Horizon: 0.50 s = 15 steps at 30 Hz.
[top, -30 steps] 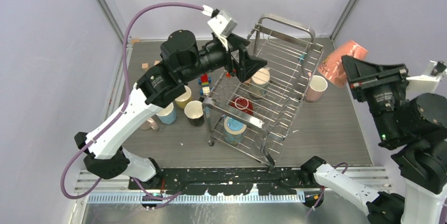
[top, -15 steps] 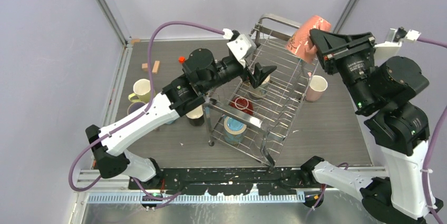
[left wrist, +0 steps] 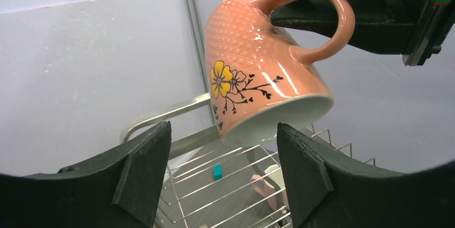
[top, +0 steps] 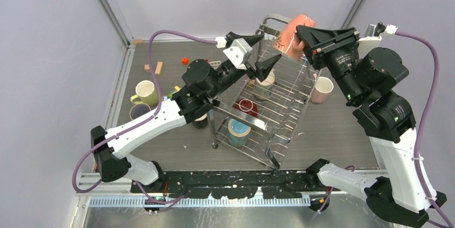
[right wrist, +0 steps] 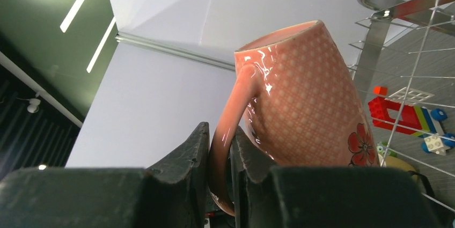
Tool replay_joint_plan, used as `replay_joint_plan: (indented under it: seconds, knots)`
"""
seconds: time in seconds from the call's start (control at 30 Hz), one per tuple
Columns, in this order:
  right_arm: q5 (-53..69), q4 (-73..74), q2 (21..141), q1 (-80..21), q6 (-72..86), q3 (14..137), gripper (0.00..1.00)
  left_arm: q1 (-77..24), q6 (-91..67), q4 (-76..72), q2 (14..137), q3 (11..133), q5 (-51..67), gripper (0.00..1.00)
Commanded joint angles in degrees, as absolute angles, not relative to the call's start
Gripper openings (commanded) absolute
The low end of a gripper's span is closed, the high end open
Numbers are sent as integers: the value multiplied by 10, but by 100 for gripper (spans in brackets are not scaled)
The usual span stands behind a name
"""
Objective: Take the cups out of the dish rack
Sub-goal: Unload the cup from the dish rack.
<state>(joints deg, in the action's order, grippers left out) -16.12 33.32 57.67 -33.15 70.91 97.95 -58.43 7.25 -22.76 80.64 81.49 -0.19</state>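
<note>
My right gripper point(top: 301, 30) is shut on the handle of a salmon-pink mug point(top: 288, 35) with a flower print. It holds the mug tilted in the air over the far end of the dish rack point(top: 234, 111). In the right wrist view my fingers point(right wrist: 198, 147) pinch the handle of this mug point(right wrist: 306, 99). My left gripper point(top: 258, 52) is open and empty, raised just left of and below the mug point(left wrist: 257, 72). In the rack stand a cream mug point(top: 264, 82), a dark red mug point(top: 247, 105) and a blue-and-tan banded mug point(top: 237, 130).
A pink mug point(top: 323, 88) stands right of the rack. A yellow mug point(top: 145, 93), a purple mug point(top: 138, 111) and a black mug point(top: 199, 119) stand to its left. Small toy blocks point(top: 153, 68) lie at the far left. A teal block point(left wrist: 217, 171) lies under the rack wires.
My right arm has swung left with the salmon mug, from the right side to over the rack's far end. My left arm has stayed at about the same height near the mug, jaws open.
</note>
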Motion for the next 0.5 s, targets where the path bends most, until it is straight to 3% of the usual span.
replay_joint_plan:
  seconds: [0.0,0.47]
  knots:
    - [-141,219,566,-330,748,982,1,-587,88,-323,797,812,-32,72]
    - [-109,175,566,-330,800,951,1,-588,121,-403,833,819,-28,59]
